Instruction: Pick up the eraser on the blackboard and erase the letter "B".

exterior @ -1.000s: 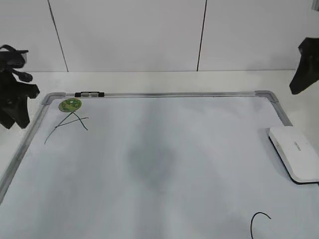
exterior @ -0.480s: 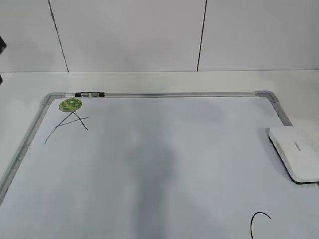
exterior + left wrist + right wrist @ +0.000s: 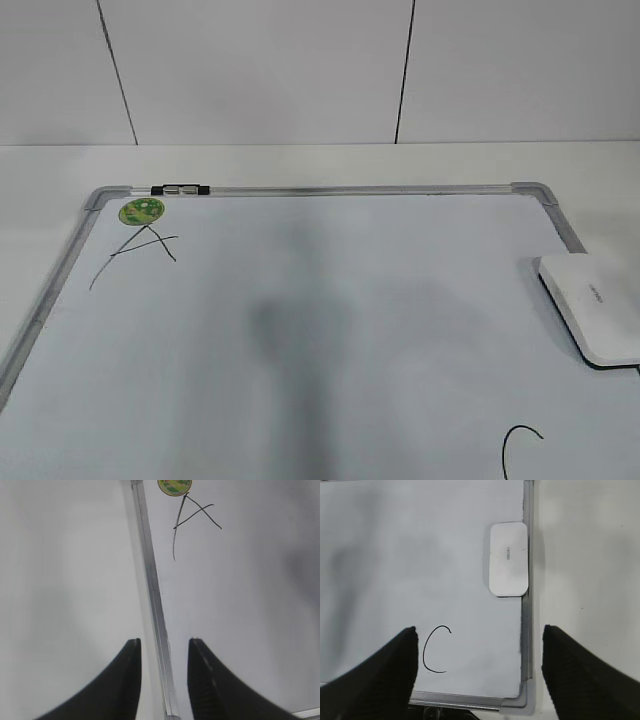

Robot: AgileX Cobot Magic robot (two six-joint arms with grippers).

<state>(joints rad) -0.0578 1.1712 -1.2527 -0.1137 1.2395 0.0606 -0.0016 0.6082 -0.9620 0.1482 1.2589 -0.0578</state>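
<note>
With my right jaws (image 3: 479, 675) wide apart above the board's (image 3: 330, 330) right edge, I should leave the eraser (image 3: 508, 558) lying flat beside that frame and draw my arms back; my left jaws (image 3: 164, 680) hang slightly parted, empty.

Exterior looking down at a slant over the blackboard (image 3: 330, 330); both wrists hanging high, facing down; sharing eraser (image 3: 508, 558) with right, sticker (image 3: 174, 486) with left.
</note>
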